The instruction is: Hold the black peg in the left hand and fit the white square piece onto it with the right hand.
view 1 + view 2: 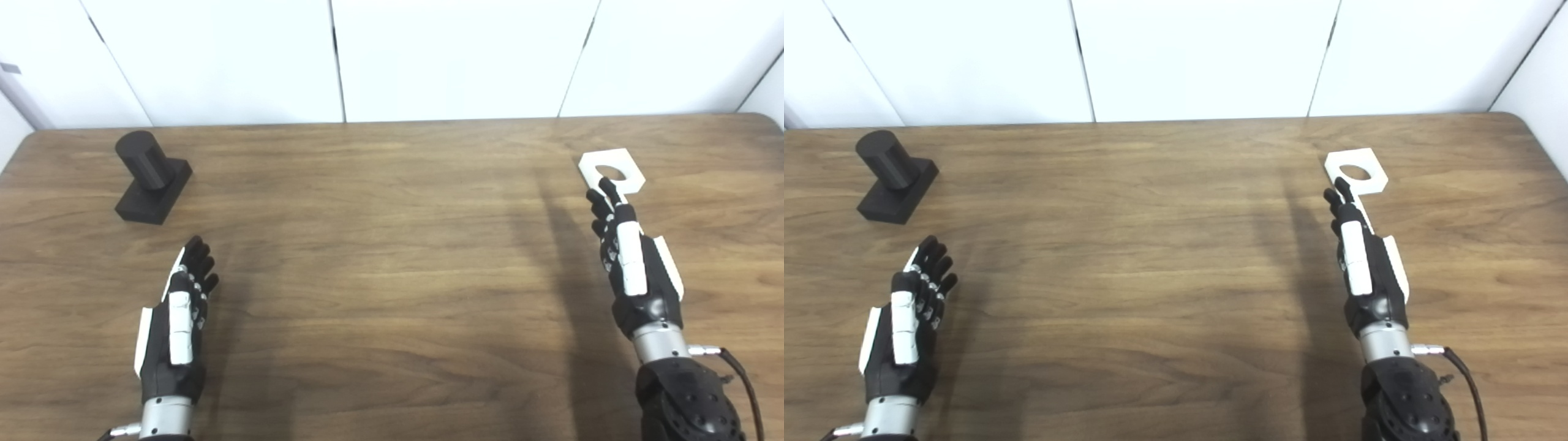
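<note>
While the right hand (637,263) stretches open-fingered over the wooden table (392,257), its fingertips (607,185) hide the near edge of the flat white square piece with a round hole (612,169); the left hand (180,318) waits open and empty, near the black cylindrical peg on its block base (152,177), far across from that piece

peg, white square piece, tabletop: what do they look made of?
Black peg: matte black, no glare, cylinder and block base look like one piece; probably moulded or printed plastic, uncertain.
White square piece: thin flat plate, matte white, clean round hole and clipped corners; likely plastic too.
Table: brown wood grain with a soft sheen; wood or wood-look laminate, cannot tell which.
</note>
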{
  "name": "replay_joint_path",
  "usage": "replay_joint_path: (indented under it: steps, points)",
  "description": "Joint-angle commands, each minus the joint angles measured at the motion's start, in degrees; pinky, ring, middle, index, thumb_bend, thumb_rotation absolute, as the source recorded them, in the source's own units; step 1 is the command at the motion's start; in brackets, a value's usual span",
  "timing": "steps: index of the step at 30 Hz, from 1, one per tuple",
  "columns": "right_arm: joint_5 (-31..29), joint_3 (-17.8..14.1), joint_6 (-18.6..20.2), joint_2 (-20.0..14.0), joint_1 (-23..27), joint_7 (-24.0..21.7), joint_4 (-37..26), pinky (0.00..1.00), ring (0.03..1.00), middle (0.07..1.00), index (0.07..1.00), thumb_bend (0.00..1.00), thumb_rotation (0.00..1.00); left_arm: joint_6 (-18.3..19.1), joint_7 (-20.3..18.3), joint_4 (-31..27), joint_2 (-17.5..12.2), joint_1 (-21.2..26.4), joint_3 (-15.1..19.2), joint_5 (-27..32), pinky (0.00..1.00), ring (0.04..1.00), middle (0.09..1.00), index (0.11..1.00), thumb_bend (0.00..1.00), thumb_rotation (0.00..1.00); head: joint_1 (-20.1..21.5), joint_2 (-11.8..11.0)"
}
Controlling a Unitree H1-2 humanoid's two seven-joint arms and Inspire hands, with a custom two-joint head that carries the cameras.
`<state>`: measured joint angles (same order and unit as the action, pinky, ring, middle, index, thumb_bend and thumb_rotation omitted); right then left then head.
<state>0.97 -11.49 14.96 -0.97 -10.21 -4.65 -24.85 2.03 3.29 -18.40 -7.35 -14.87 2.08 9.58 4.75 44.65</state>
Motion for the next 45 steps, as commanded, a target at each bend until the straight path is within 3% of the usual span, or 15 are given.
replay_joint_path:
  steps: [1, 8, 14, 23, 29, 39, 45]
  points:
    - [-0.41, 0.43, -3.05, -0.80, -6.24, 0.16, -0.51, 1.00, 0.986, 0.942, 0.959, 0.58, 1.00, -1.71, -0.02, -1.12, 2.67, 0.53, 0.00, -0.19, 0.96, 0.966, 0.960, 0.952, 0.66, 0.94, 0.04, 0.02]
    - [-0.37, 0.11, -3.10, -0.82, -6.26, 0.37, -0.29, 1.00, 0.978, 0.941, 0.956, 0.56, 1.00, -1.63, 0.09, -1.04, 2.88, 0.31, -0.46, -0.79, 0.96, 0.971, 0.965, 0.950, 0.66, 0.94, -1.89, -1.06]
    - [-0.75, -0.27, -4.54, -2.04, -6.70, -0.54, 0.71, 1.00, 0.983, 0.952, 0.966, 0.54, 1.00, -2.76, 0.57, -0.35, 3.68, -0.16, -1.38, -2.06, 0.94, 0.956, 0.953, 0.933, 0.66, 0.94, -6.47, -3.32]
    - [-3.80, -2.02, -8.74, -3.81, -6.44, -2.52, 4.62, 1.00, 1.000, 0.974, 0.994, 0.50, 1.00, -3.88, 3.10, 0.77, 6.18, -1.14, -4.66, -6.30, 0.91, 0.931, 0.938, 0.941, 0.68, 0.93, -17.32, -9.86]
    - [-6.58, -3.39, -10.50, -4.23, -5.56, -3.83, 7.58, 1.00, 1.000, 0.990, 1.000, 0.55, 1.00, -5.93, 4.36, 3.13, 6.15, -1.14, -7.39, -8.58, 0.92, 0.944, 0.944, 0.955, 0.65, 0.97, -22.08, -13.95]
    - [-7.89, -3.94, -11.70, -4.28, -4.54, -3.62, 10.40, 1.00, 0.972, 0.922, 0.932, 0.68, 1.00, -10.11, 5.63, 6.86, 6.69, -0.37, -9.21, -9.03, 0.92, 0.942, 0.944, 0.940, 0.59, 0.92, -25.23, -16.33]
    - [-7.59, -3.80, -11.80, -4.46, -4.57, -3.55, 10.87, 1.00, 0.986, 0.929, 0.937, 0.72, 1.00, -8.36, 6.82, 7.07, 6.48, -0.41, -9.80, -11.75, 0.92, 0.940, 0.943, 0.944, 0.61, 0.86, -24.90, -16.47]
